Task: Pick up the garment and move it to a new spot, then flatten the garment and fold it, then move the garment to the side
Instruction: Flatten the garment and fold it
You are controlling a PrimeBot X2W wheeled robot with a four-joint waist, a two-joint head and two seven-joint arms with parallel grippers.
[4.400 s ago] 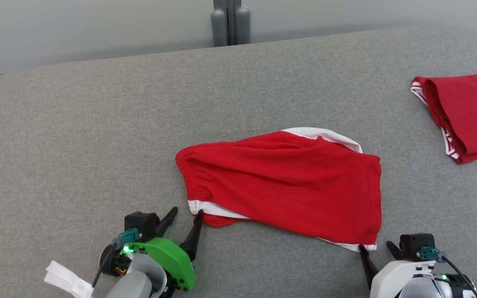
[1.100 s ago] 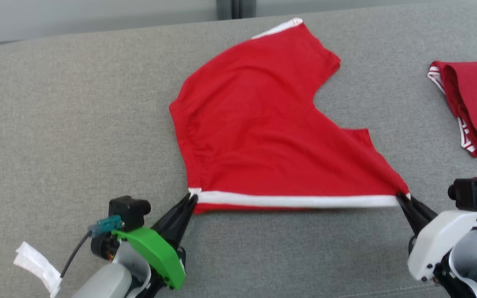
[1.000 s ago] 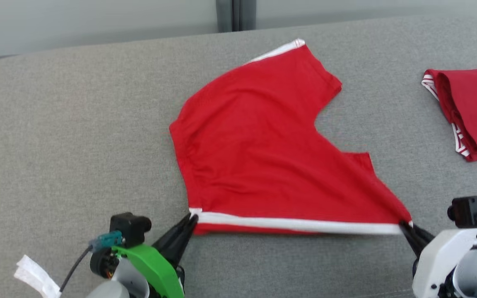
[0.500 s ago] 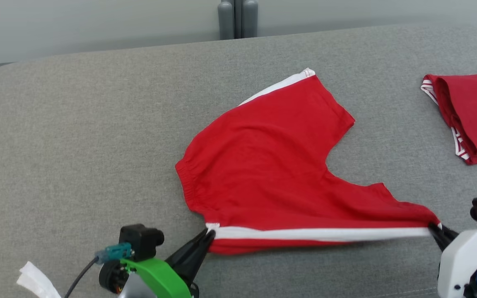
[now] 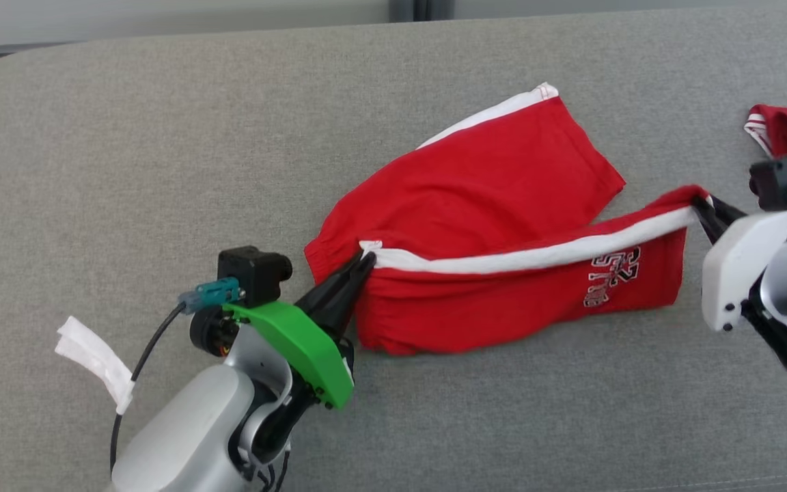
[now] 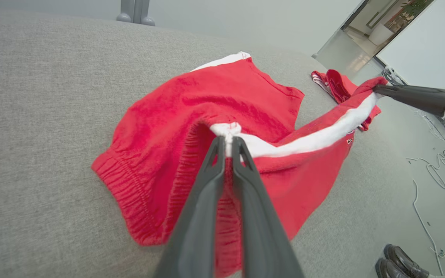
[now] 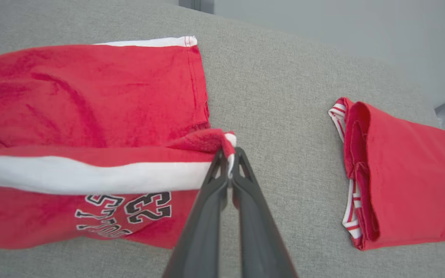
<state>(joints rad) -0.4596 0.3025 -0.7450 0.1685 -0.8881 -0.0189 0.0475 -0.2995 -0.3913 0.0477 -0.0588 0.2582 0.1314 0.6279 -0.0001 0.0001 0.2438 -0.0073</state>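
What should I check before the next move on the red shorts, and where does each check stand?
1. Grip of left hand: ok, shut on the white stripe at its waistband end.
2. Grip of right hand: ok, shut on the stripe's hem end.
3. Stripe untwisted between the hands: ok.
4. Waistband of the shorts flat: not ok, bunched beside the left hand.
5. Shorts apart from the folded red garment: ok, grey surface shows between them.
6. Layer under the lifted flap smooth: cannot tell, hidden.
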